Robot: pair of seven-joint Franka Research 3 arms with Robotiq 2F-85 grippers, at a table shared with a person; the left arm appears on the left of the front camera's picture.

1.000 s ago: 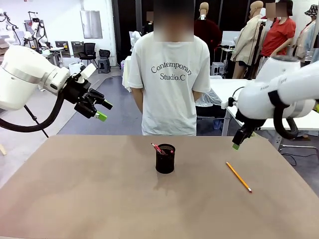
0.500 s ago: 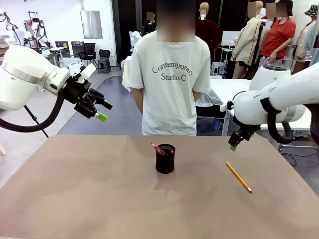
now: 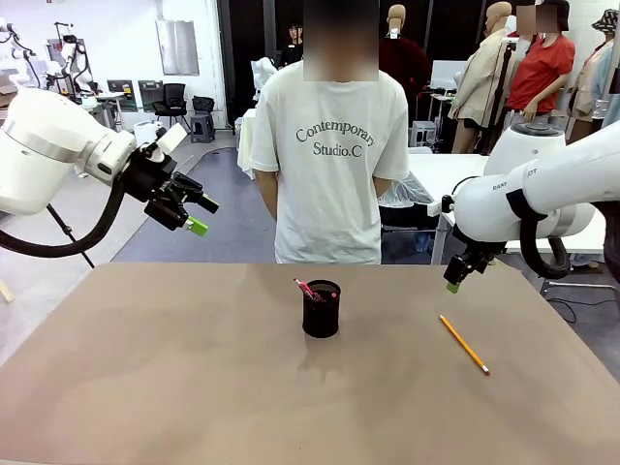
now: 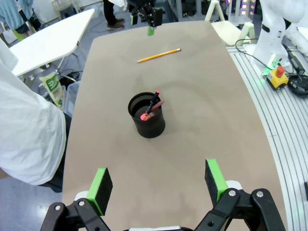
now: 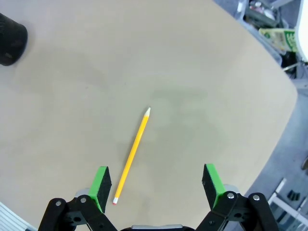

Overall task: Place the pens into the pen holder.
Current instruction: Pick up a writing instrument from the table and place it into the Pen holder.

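Observation:
The black mesh pen holder (image 3: 322,308) stands mid-table with two pens (image 3: 308,289) leaning inside it, one dark red-brown and one black with pink-red ends (image 4: 151,103). A yellow-orange pencil (image 3: 463,343) lies flat on the table to the holder's right. My right gripper (image 3: 453,284) hangs open above the table's far right, a little beyond the pencil; in the right wrist view the pencil (image 5: 131,156) lies just ahead of the open fingers (image 5: 156,185). My left gripper (image 3: 203,216) is open and empty, raised high at the left, looking down at the holder (image 4: 147,115).
A person in a white T-shirt (image 3: 329,155) stands at the far edge behind the holder, hands behind the back. The tan tabletop (image 3: 174,368) is bare around the holder and pencil. The table's right edge (image 5: 269,159) runs close beyond the pencil.
The right arm's upper part has swung a little leftward and lower; its gripper stays nearly in place above the pencil's far end. The left arm, holder and pencil have not moved.

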